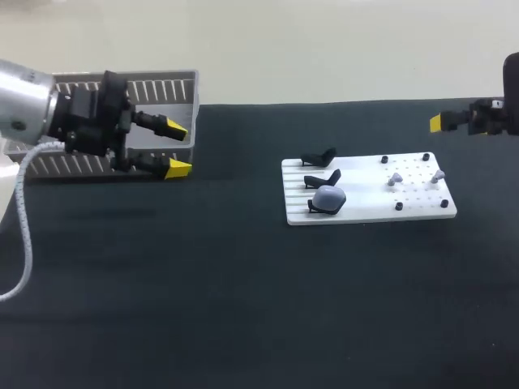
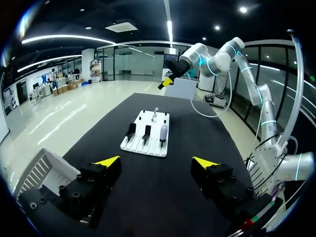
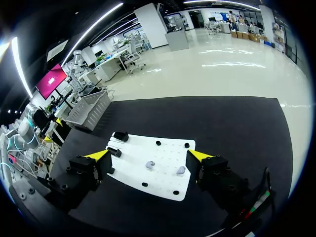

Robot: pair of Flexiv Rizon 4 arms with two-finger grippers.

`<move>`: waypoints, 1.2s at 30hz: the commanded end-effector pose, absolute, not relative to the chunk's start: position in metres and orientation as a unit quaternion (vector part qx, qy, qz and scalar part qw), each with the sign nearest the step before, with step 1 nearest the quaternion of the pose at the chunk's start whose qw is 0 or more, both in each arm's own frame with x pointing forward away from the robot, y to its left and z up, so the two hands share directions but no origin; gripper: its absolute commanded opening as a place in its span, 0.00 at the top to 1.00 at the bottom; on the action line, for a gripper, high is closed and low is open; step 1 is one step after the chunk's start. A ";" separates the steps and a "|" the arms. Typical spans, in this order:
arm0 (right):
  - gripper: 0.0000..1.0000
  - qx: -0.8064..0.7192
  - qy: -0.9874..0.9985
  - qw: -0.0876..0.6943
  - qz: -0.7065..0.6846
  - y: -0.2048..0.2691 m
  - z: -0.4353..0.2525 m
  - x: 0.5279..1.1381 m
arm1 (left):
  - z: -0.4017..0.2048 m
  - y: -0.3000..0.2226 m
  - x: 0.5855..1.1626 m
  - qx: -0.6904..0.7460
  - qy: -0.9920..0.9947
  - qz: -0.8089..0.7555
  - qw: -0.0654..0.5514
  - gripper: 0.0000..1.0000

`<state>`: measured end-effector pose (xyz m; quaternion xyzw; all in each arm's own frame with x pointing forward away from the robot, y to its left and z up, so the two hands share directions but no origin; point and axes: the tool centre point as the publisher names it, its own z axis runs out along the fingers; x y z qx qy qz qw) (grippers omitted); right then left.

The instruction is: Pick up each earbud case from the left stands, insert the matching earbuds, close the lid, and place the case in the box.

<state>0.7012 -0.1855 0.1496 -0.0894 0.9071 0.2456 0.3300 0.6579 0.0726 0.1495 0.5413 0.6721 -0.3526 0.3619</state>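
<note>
Here our left gripper (image 1: 178, 148) and right gripper (image 3: 149, 155) both hang above the table (image 1: 243, 308) with fingers apart, gripping nothing.
Our left gripper lies level, yellow tips spread, just beside the slatted box (image 1: 162, 87) at the table's far left corner. Our right gripper is up by the far right corner, facing the white board (image 1: 369, 212). The earbud case (image 1: 330, 197), rounded and grey-blue, sits on the front stand (image 1: 312, 209) at the board's left end. Two small grey earbuds (image 1: 396, 178) lie toward its right end. From overhead our right arm is cut off at the side, showing one tip only. In its wrist view we cannot make out the case.
</note>
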 end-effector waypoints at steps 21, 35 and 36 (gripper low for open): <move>0.00 -0.090 0.907 0.330 0.245 -0.186 0.150 0.701 | 0.143 0.063 0.671 0.529 0.691 -0.362 0.334 0.00; 0.00 -0.090 0.907 0.330 0.245 -0.186 0.150 0.701 | 0.134 0.020 0.688 0.588 0.633 -0.385 0.325 0.00; 0.00 -0.090 0.907 0.330 0.245 -0.186 0.150 0.701 | 0.133 0.016 0.690 0.592 0.630 -0.385 0.324 0.00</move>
